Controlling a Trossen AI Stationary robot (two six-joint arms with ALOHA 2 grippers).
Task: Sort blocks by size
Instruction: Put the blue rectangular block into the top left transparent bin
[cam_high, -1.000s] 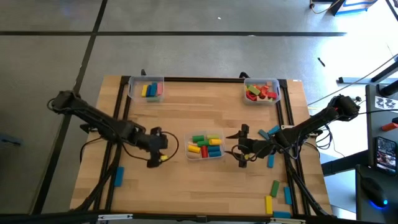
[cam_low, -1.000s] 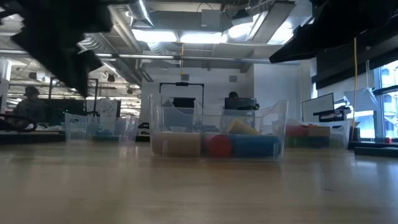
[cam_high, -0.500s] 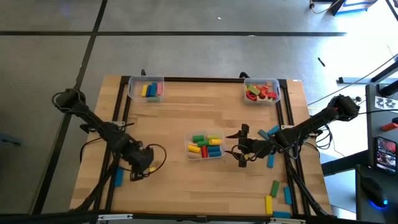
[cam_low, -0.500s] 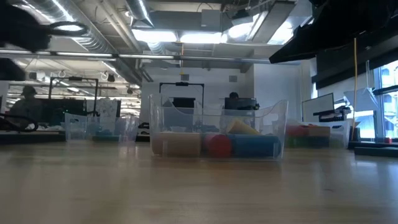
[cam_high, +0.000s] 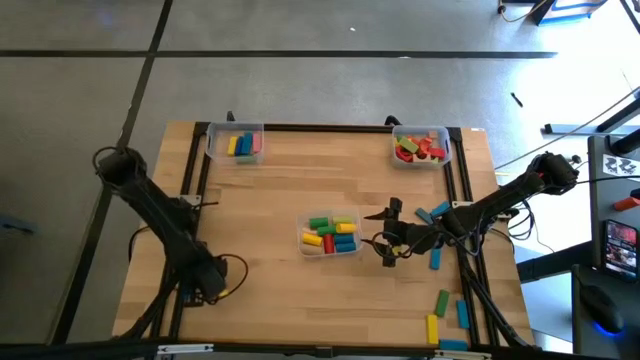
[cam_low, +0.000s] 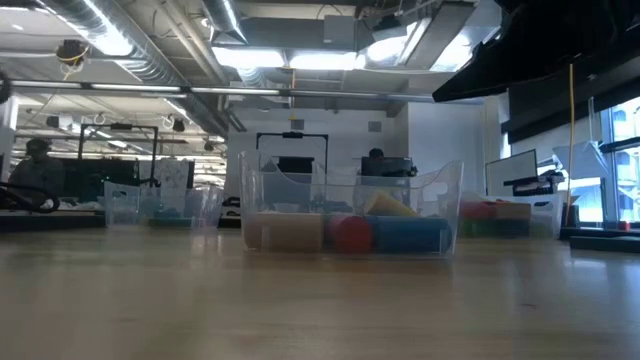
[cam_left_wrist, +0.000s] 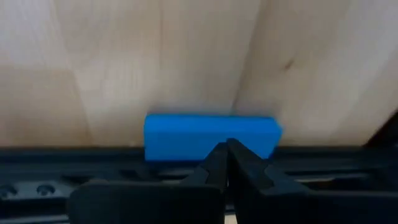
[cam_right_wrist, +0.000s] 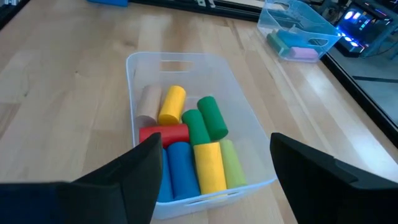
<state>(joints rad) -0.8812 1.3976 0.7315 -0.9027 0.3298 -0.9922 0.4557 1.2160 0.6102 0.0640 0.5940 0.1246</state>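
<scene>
The left gripper (cam_left_wrist: 227, 149) hangs at the near left edge of the wooden table (cam_high: 270, 300), its fingers (cam_left_wrist: 245, 168) pressed together tip to tip with nothing between them. Just past the fingertips lies a flat blue rectangular wooden block (cam_left_wrist: 211, 135), resting where the table top meets the black frame rail (cam_left_wrist: 74, 162). The tips overlap its near edge; whether they touch it cannot be told. To pick it cleanly, the fingers would likely need to part wider than the block, straddle its short sides, come down square, and avoid snagging the rail.

Farther in, the right gripper (cam_right_wrist: 211, 165) waits with its fingers spread wide and empty, just short of the clear plastic centre bin (cam_right_wrist: 140, 65). Between and beyond its fingertips sit the short painted cylinder blocks (cam_right_wrist: 186, 146) in yellow, green, red and blue. A second clear bin (cam_right_wrist: 298, 28) stands well beyond
</scene>
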